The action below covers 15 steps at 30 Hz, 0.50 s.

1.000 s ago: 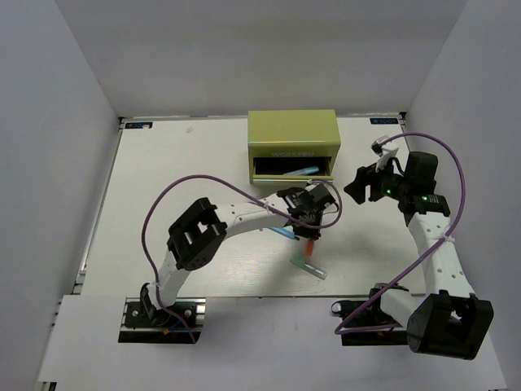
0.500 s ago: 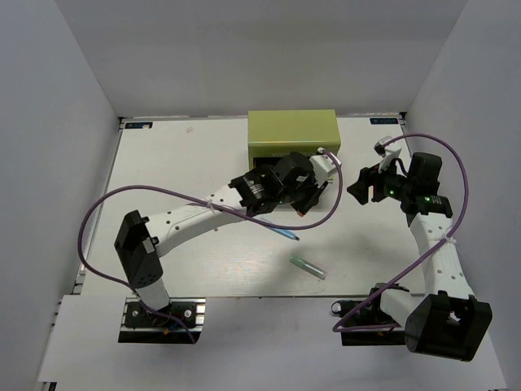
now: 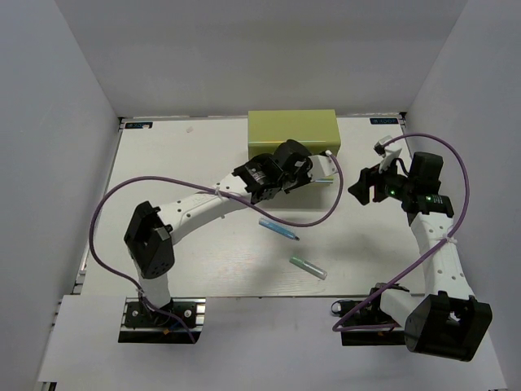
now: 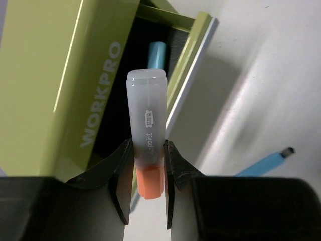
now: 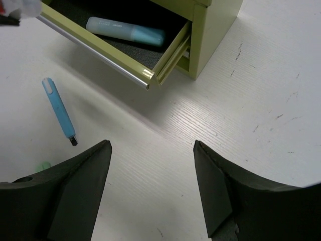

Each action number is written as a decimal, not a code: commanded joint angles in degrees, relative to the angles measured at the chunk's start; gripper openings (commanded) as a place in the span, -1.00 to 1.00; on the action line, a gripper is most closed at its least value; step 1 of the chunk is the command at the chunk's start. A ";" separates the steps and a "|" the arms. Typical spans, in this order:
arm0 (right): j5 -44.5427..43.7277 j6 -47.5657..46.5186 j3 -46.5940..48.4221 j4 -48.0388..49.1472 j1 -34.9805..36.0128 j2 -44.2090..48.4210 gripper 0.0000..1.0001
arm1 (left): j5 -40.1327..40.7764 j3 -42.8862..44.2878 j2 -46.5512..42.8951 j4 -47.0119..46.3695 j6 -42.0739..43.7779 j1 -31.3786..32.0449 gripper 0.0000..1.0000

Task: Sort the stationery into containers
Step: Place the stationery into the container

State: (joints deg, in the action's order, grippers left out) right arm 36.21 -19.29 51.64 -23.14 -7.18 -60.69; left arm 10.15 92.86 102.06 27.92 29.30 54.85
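Note:
My left gripper point(image 4: 147, 146) is shut on the orange-capped marker point(image 4: 146, 115) and holds it over the front edge of the open drawer point(image 4: 188, 55) of the olive-green WORKPRO tool chest point(image 4: 45, 75). The short light-blue marker point(image 4: 156, 54) lies inside that drawer. In the top view the left gripper point(image 3: 313, 173) is at the chest's point(image 3: 293, 130) front. The thin blue pen point(image 3: 278, 228) and the green-capped marker point(image 3: 308, 267) lie on the table. My right gripper point(image 5: 151, 145) is open and empty, hovering right of the chest point(image 3: 362, 186).
The right wrist view shows the drawer point(image 5: 115, 63) pulled out with the light-blue marker point(image 5: 125, 30) in it, and the blue pen point(image 5: 59, 110) on the white table. Grey walls enclose the table on three sides.
My left arm lifted the orange-capped marker off the table near the other pens and carried it back to the chest's open drawer. The right arm has stayed put.

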 commanded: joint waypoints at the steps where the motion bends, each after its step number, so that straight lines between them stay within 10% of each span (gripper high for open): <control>1: 0.62 -1.01 2.07 -1.03 -0.38 0.66 0.44 | 2.50 2.94 1.12 -2.87 7.26 -1.06 -1.00; 15: 0.80 -1.28 0.92 -3.14 -0.38 1.54 0.44 | 1.45 5.75 6.84 -9.47 7.26 -5.19 -0.97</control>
State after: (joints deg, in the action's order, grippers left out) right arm 36.21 -19.99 51.64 -25.63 -7.44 -60.66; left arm 11.57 95.26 109.47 20.88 35.99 50.06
